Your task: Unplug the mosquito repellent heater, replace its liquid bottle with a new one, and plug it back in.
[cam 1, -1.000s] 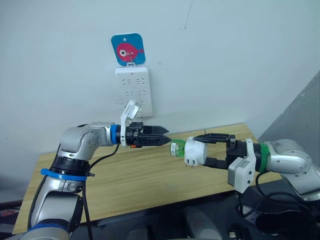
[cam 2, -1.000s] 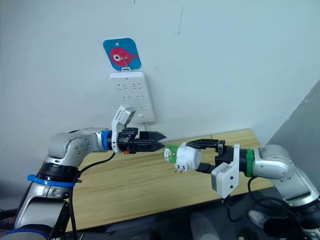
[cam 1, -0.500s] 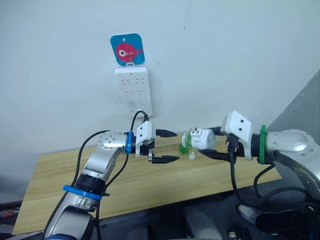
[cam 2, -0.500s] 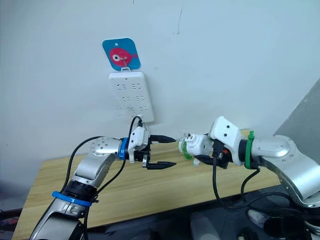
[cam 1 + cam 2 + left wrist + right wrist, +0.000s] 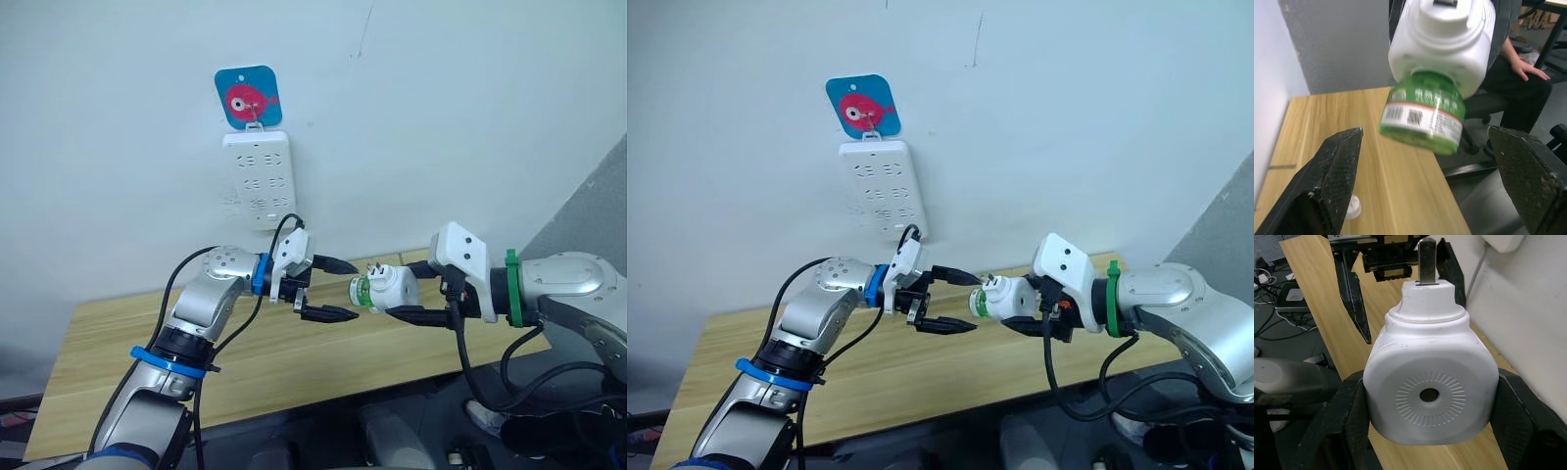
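1. Mosquito repellent heater (image 5: 395,286): white rounded unit, held in the air above the wooden worktop (image 5: 245,357), at about 3 o'clock from your left pincer. Its 2 metal prongs (image 5: 374,266) point up and toward the wall. In the right wrist view its round vent hole (image 5: 1429,394) faces the camera.

2. Green liquid bottle (image 5: 361,292): seated in the heater's end that faces your left arm. In the left wrist view its barcode label (image 5: 1422,117) shows.

3. Right pincer (image 5: 411,292): pinching the heater, 1 black finger on either side of the white body.

4. Left pincer (image 5: 335,290): spread wide, 1 finger above and 1 below, tips just short of the bottle and apart from it. In the left wrist view the bottle sits between the 2 fingers (image 5: 1332,186) without touching either.

5. White power strip (image 5: 260,180): hung upright on the wall, at 12 o'clock from your left pincer, well apart from the heater. A blue tag with a pink fish (image 5: 248,96) hangs just above it.

6. Small white cap (image 5: 1353,206): lying on the worktop in the left wrist view.

7. Seated person (image 5: 1520,73): visible past the worktop's edge in the left wrist view, a hand on the lap.
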### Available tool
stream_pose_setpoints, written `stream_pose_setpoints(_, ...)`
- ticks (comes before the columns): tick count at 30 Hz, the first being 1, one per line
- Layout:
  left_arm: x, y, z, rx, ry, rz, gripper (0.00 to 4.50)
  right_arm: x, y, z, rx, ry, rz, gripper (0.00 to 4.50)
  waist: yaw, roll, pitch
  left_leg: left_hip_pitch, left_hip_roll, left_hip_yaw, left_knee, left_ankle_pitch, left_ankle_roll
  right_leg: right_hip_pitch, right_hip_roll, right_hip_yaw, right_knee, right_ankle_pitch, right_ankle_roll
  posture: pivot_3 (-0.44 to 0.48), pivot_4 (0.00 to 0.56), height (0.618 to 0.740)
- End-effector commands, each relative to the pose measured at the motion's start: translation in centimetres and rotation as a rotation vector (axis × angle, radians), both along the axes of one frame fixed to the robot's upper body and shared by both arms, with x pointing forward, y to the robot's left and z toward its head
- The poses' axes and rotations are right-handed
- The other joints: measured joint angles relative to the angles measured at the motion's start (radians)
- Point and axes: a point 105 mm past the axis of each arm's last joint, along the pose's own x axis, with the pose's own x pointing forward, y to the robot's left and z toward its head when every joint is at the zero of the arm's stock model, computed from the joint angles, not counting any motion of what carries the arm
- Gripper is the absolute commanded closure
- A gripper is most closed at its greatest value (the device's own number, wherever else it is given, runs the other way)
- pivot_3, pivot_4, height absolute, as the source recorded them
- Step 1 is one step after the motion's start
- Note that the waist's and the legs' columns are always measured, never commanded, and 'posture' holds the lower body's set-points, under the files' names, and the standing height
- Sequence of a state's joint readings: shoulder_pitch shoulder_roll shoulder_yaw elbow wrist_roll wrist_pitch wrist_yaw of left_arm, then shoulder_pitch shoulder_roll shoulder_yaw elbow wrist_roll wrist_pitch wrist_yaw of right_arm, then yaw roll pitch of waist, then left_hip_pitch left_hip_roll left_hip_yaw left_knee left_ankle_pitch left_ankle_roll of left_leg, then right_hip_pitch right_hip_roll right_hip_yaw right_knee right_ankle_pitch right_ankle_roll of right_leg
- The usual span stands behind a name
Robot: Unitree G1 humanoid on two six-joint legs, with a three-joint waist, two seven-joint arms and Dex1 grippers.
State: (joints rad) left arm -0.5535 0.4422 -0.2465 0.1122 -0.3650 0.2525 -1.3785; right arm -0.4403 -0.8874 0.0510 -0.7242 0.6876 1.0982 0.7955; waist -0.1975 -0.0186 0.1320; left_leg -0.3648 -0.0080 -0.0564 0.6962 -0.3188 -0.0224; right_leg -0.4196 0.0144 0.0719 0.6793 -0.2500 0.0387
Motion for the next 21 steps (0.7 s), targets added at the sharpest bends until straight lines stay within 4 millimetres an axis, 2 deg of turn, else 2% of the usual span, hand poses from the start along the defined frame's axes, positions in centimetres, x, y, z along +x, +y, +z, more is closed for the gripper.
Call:
stream_pose_setpoints(1,-0.28,-0.73,1.06,-0.018,-0.057,-0.039,0.18,-0.16,0.12,1.14,0.010,-0.057,0.011,1.55,0.000,0.000,0.000,0.000,0.000,0.000,0.000,0.000,0.000,0.000,0.000,0.000,0.000,0.000,0.000,-0.280,0.097,0.740)
stream_pose_setpoints(4,-0.45,-0.79,0.94,-0.016,-0.053,-0.055,0.18,-0.14,0.07,1.11,0.009,-0.056,0.010,1.55,0.000,0.000,0.000,0.000,0.000,0.000,0.000,0.000,0.000,0.000,0.000,0.000,0.000,0.000,0.000,-0.280,0.097,0.740)
stream_pose_setpoints(7,-0.56,-0.99,1.12,-0.032,-0.040,-0.059,0.76,-0.30,0.10,1.04,0.009,-0.050,0.016,1.55,0.000,0.000,0.000,0.000,0.000,0.000,0.000,0.000,0.000,0.000,0.000,0.000,0.000,0.000,0.000,-0.282,0.096,0.740)
stream_pose_setpoints(11,-0.57,-1.22,1.34,-0.041,-0.036,-0.055,1.94,-0.48,0.10,0.88,0.004,-0.048,0.022,1.55,0.000,0.000,0.000,0.000,0.000,0.000,0.000,0.000,0.000,0.000,0.000,0.000,0.000,0.000,0.000,-0.281,0.096,0.740)
stream_pose_setpoints(12,-0.60,-1.27,1.31,-0.039,-0.041,-0.057,2.12,-0.52,0.10,0.86,0.004,-0.047,0.023,1.55,0.000,0.000,0.000,0.000,0.000,0.000,0.000,0.000,0.000,0.000,0.000,0.000,0.000,0.000,0.000,-0.281,0.096,0.740)
stream_pose_setpoints(18,-0.77,-1.65,1.54,-0.058,-0.033,-0.054,2.12,-0.69,0.12,0.82,0.018,-0.026,0.018,1.55,0.000,0.000,0.000,0.000,0.000,0.000,0.000,0.000,0.000,0.000,0.000,0.000,0.000,0.000,0.000,-0.282,0.097,0.740)
stream_pose_setpoints(21,-0.84,-1.62,1.56,-0.063,-0.019,-0.048,2.12,-0.73,-0.06,1.08,0.042,-0.014,0.011,0.53,0.001,0.000,0.000,0.000,0.000,0.000,0.000,0.000,0.000,0.000,0.000,0.000,0.000,0.000,0.000,-0.285,0.098,0.740)
